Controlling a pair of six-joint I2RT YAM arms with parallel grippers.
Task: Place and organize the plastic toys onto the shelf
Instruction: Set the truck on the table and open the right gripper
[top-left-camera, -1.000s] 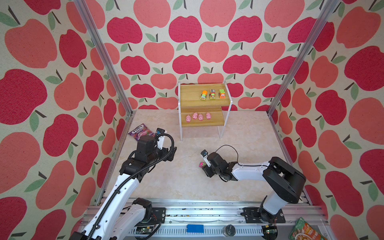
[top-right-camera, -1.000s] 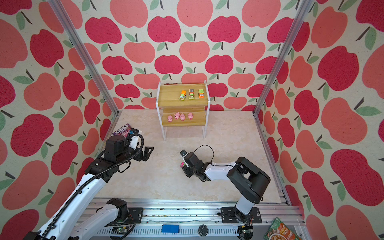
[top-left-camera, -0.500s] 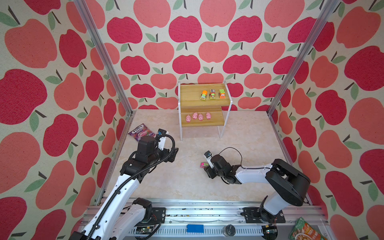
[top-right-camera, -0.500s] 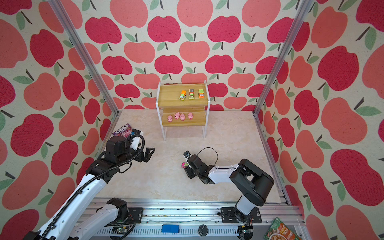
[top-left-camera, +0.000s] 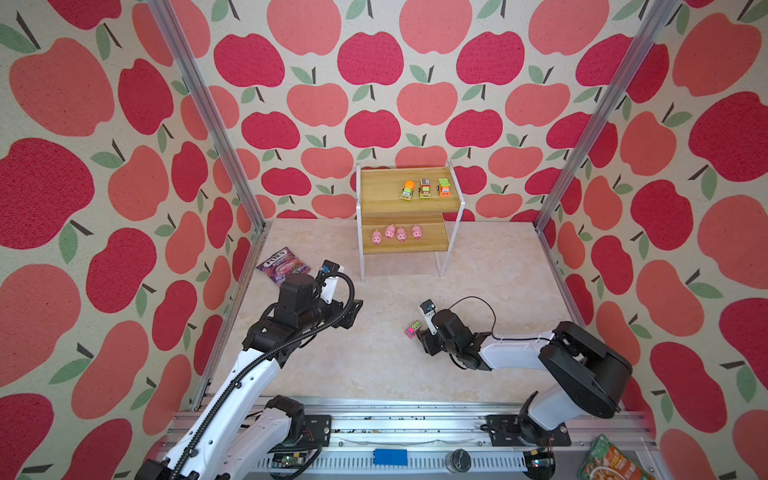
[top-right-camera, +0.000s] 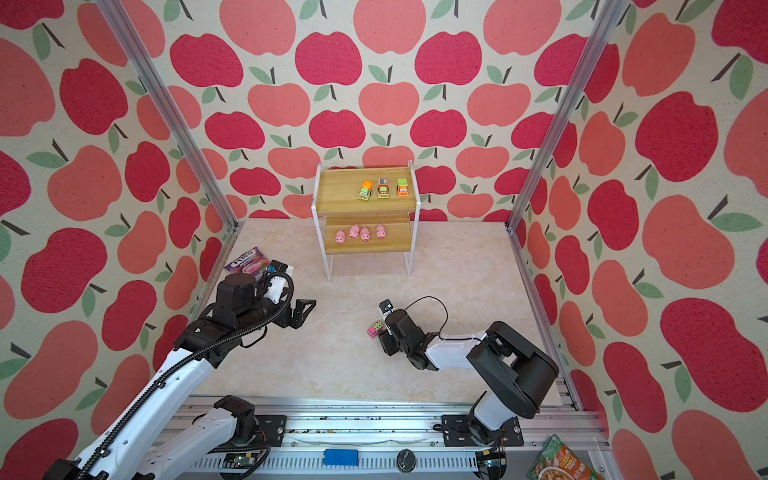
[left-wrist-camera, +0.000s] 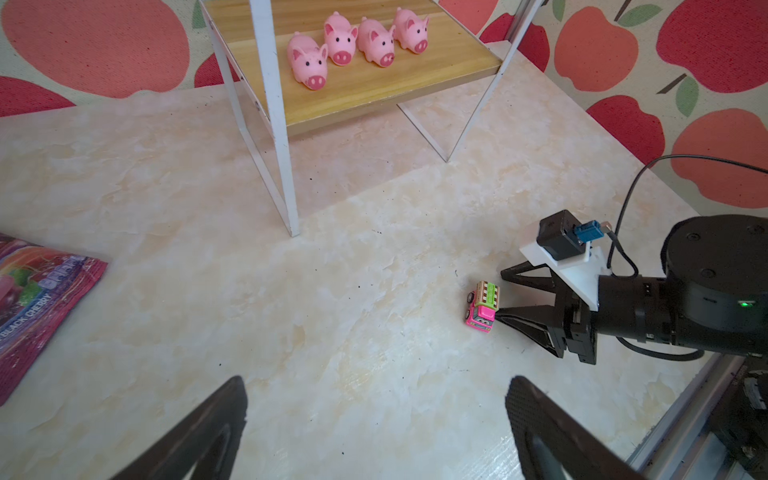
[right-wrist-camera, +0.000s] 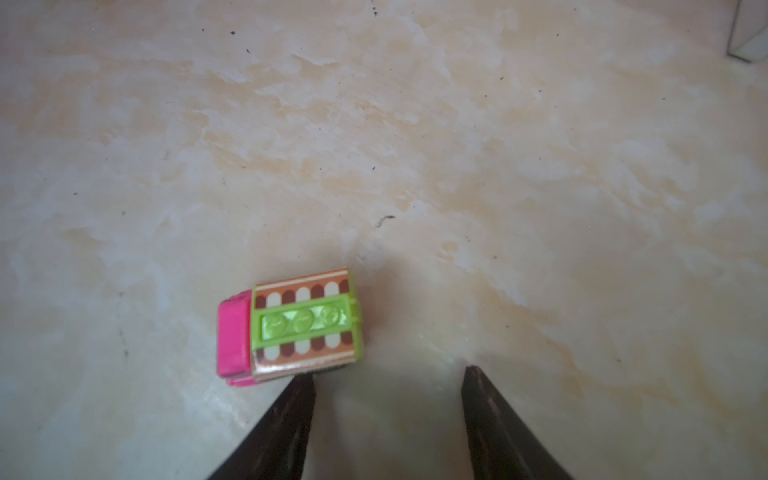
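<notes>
Nearly done: four pigs (top-left-camera: 401, 235) on the shelf (top-left-camera: 382, 193) lower board, three vehicles (top-left-camera: 424, 189) on top. Pink truck (top-left-camera: 412, 329) sits on the worktop (top-left-camera: 374, 365), just outside the right hand (right-wrist-camera: 388, 374), which is released and empty. Left hand (left-wrist-camera: 376, 380) is released, well apart.

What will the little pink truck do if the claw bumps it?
The pink truck stands on wheels on the smooth table, so it will probably roll or spin away. It looks tiny and plastic, likely light and stiff. The right claw is open beside it, so a nudge may shove it sideways.
</notes>
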